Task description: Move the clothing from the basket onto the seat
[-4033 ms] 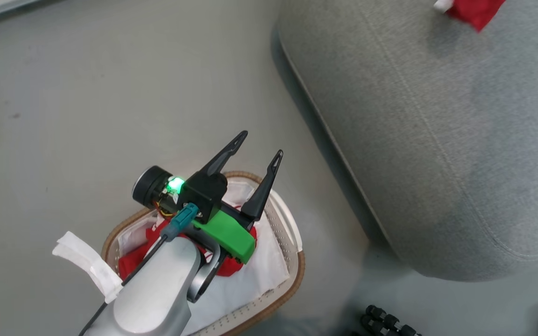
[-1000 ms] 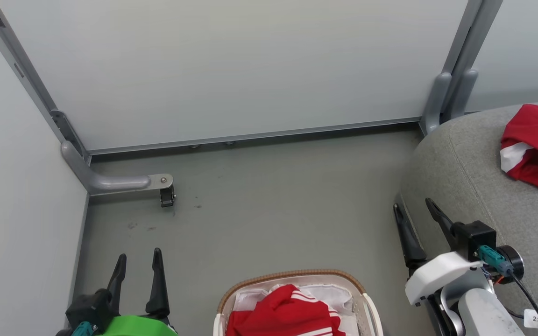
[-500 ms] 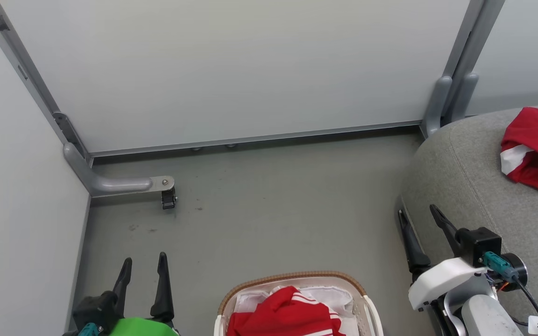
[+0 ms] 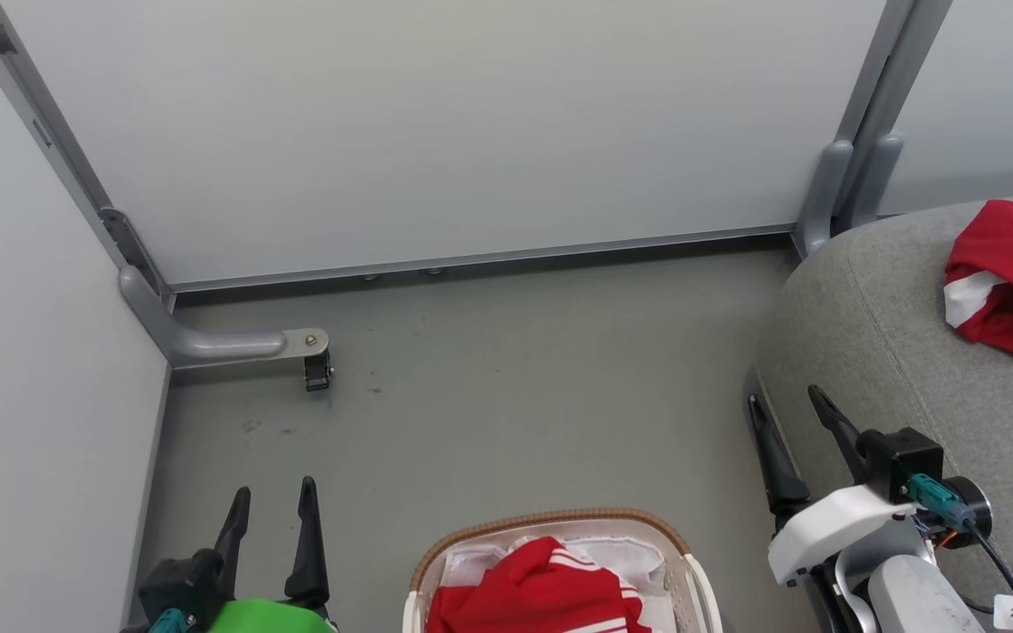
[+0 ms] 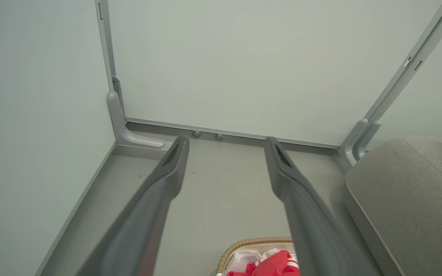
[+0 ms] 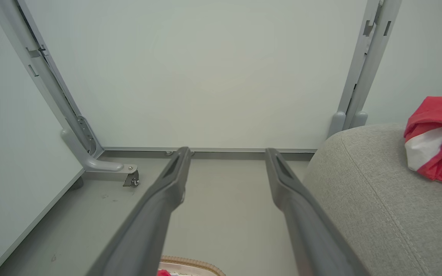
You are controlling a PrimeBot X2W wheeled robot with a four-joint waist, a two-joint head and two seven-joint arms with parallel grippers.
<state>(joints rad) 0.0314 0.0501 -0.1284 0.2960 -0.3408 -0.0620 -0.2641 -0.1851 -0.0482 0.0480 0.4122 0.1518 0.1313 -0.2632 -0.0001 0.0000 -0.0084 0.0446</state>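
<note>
The basket (image 4: pixel 559 517) is cut off by the bottom edge of the head view, so just its far end shows: the brown rim and part of the white lining (image 4: pixel 634 556). A red garment (image 4: pixel 542 585) with white stripes lies bunched in it against the lining. How much of it sits lower in the basket cannot be told.

A second red garment (image 4: pixel 1012 281) with a white patch lies on the seat (image 4: pixel 876 352), well to the right of the basket and farther off. The right edge of the view cuts it.

The left gripper (image 4: pixel 274 489) hovers left of the basket over bare floor (image 4: pixel 506 396). Its fingers are apart with nothing between them, and its green body is mostly out of frame. The right gripper (image 4: pixel 783 397) hovers right of the basket, beside the seat's rounded edge, its fingers likewise spread and empty.

Beyond the basket the floor runs bare to a pale wall panel (image 4: pixel 471 132). A grey metal foot with a small caster (image 4: pixel 317 374) stands beyond and left of the basket, well apart from it. A narrow strip of floor separates the basket from the seat.
</note>
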